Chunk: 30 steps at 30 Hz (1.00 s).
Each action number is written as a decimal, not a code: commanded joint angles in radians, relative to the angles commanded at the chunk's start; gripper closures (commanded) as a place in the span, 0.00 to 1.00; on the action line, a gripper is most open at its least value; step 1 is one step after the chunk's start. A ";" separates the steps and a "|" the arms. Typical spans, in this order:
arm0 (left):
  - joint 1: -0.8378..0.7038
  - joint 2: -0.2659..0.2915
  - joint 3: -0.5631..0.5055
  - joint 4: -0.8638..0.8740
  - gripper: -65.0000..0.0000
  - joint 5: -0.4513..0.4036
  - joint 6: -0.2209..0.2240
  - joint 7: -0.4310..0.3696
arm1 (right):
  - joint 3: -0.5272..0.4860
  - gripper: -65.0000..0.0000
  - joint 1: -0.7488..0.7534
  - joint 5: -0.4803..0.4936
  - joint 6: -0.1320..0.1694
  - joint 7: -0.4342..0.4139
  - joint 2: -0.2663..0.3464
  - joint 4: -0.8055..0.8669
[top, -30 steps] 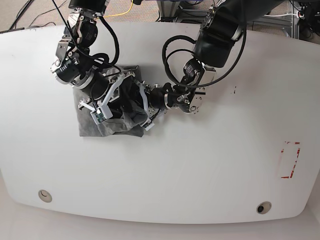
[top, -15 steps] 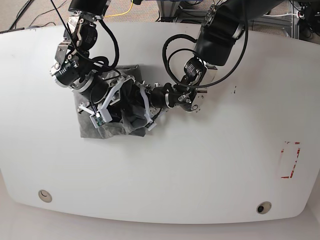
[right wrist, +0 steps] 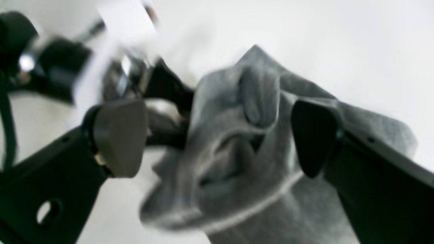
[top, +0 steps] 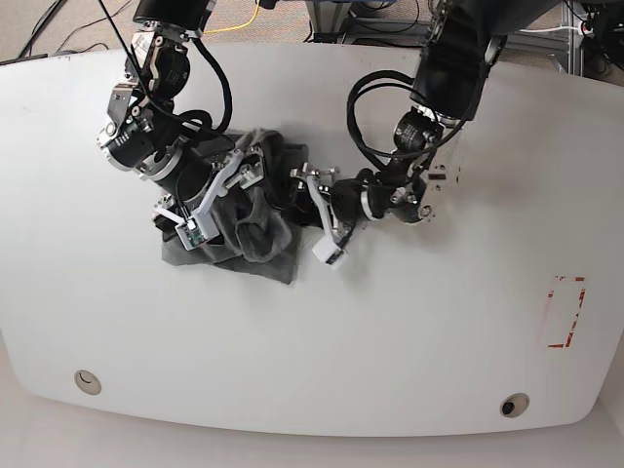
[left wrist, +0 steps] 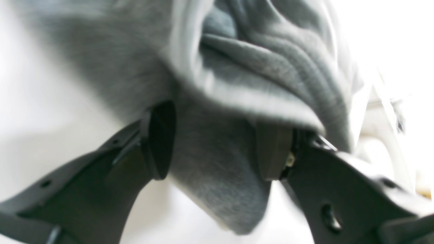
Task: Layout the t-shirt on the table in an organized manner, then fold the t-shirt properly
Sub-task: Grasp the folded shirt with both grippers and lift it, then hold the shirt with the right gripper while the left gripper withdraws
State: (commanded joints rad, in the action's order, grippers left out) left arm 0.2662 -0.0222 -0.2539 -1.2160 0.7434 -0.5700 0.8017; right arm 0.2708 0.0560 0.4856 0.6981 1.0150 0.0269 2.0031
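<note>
Bunched t-shirt [top: 255, 234] lies well inside the table [top: 390, 341] edges.

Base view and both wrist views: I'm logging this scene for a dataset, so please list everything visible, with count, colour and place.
t-shirt: one, heather grey, bunched in a heap on the table's left-centre, between the two grippers.
table: one, glossy white, fills the base view.
round holes: two, near the front edge, one towards each corner.
red dashed rectangle: one, near the table's right edge.
cables: yellow and dark, on the floor beyond the far edge.
left gripper: one, black, jaws apart with a fold of shirt between the pads.
right gripper: one, black, jaws wide apart over the shirt.
</note>
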 joint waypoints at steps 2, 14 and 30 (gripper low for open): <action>0.000 -0.035 0.040 -0.041 0.45 0.029 0.000 0.025 | 0.000 0.00 0.000 0.000 0.000 0.000 0.011 0.000; 0.003 -0.157 0.195 -0.147 0.45 0.187 0.000 0.110 | -0.008 0.00 -0.023 -0.044 0.000 -0.002 0.040 -0.008; -0.003 -0.327 0.301 -0.150 0.45 0.204 -0.002 0.110 | -0.149 0.02 -0.256 -0.233 0.000 -0.071 -0.006 -0.293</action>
State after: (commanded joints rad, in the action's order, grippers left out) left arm 0.2631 -0.3491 0.0468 -1.3663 0.9475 -0.5715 0.9122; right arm 0.1220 -0.2002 0.2524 0.6981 0.9444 0.0207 1.7100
